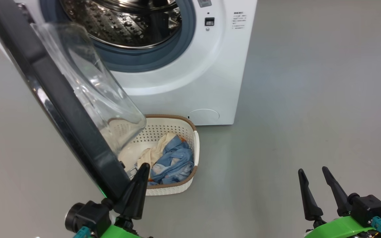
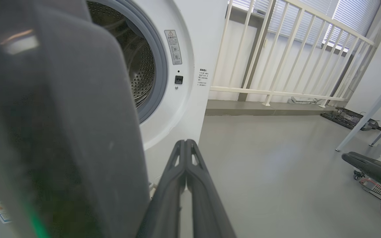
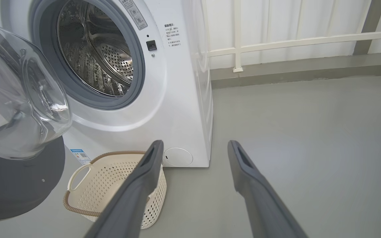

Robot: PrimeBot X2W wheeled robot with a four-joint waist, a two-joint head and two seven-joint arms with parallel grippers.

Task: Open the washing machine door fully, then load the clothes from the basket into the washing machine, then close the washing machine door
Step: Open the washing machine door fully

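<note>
A bare grey floor (image 1: 309,82) runs back to a white railing (image 2: 293,49) beside the appliance. The washing machine door (image 1: 61,109) stands swung out from the washing machine (image 1: 184,82). It crosses the head view from upper left to lower centre, and its glass bowl (image 1: 91,86) overhangs the left part of the basket (image 1: 177,118). The door is probably stiff and fairly heavy on its hinge, and glossy enough to slip under a finger. The dark rim looks a safer place to push than the clear bulge. The left end effector (image 1: 143,169) has its fingers pressed together on nothing. It sits at lower left with its tip just beside the door's lower edge, though contact cannot be made out. The clothes (image 1: 172,162) lie in the right, near side of the basket at lower centre, just past that tip. They look soft, light and limp, so a pinch on the raised blue folds should lift them. The right end effector (image 1: 313,171) is spread wide and empty at lower right, well apart from basket and door.
</note>
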